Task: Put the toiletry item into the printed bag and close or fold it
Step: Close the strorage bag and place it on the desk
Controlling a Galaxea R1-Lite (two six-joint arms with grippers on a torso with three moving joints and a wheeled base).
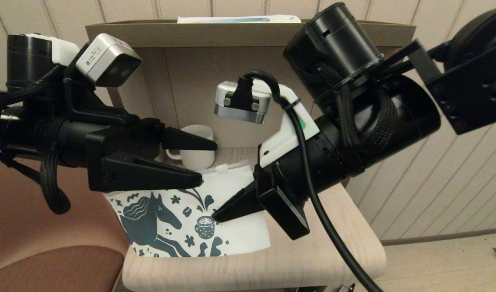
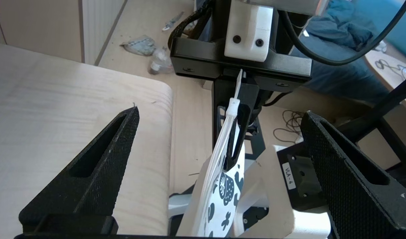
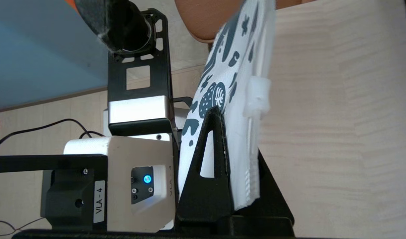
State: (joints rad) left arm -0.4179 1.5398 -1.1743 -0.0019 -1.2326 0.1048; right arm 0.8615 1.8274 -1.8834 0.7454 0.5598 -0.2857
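Note:
The printed bag (image 1: 183, 219), white with a dark teal horse and cup, is held up over the table's front left. My right gripper (image 1: 215, 217) is shut on its right side near the cup print. Seen from the right wrist, the black fingers (image 3: 206, 159) pinch the bag (image 3: 236, 66) just below its white zip slider (image 3: 257, 96). My left gripper (image 1: 207, 161) hovers open above the bag's top edge, touching nothing. Through the left wrist camera, the bag (image 2: 219, 196) stands edge-on between the wide-apart fingers (image 2: 103, 166). The toiletry item is out of view.
A cream ribbed mug (image 1: 197, 148) stands behind the bag, close to the left fingertips. A long white-and-blue box (image 1: 240, 19) lies on top of the shelf. The light wood table (image 1: 333, 243) has rounded front corners. A brown seat (image 1: 49, 243) sits to its left.

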